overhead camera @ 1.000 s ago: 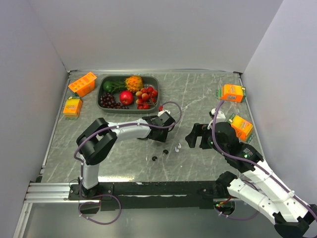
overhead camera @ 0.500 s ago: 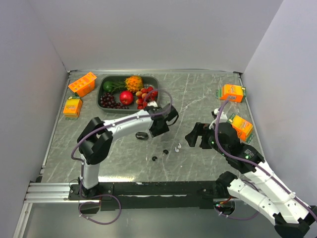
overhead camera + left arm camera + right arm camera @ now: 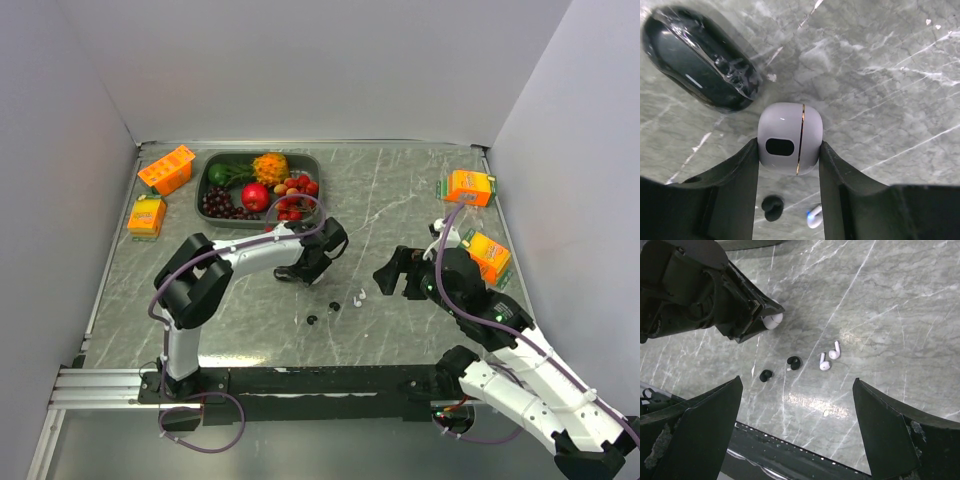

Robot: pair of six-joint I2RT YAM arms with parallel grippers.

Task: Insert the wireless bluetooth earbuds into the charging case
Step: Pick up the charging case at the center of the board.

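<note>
Left wrist view: the left gripper [image 3: 789,155] is clamped on the shut white case [image 3: 787,125], which likely needs opening next, while 4 earbuds [image 3: 824,361] lie loose on the table [image 3: 900,315] below the right gripper [image 3: 797,382], its fingers apart.

A dark tray [image 3: 203,190] sits near the desk's [image 3: 400,190] far left corner, holding dark grapes [image 3: 218,204], a red round fruit [image 3: 256,197], a spiky orange fruit [image 3: 270,166] and small red fruits [image 3: 297,190]. Two orange boxes [image 3: 166,169] [image 3: 147,215] lie by the left edge, and two more [image 3: 469,187] [image 3: 488,256] by the right edge.
</note>
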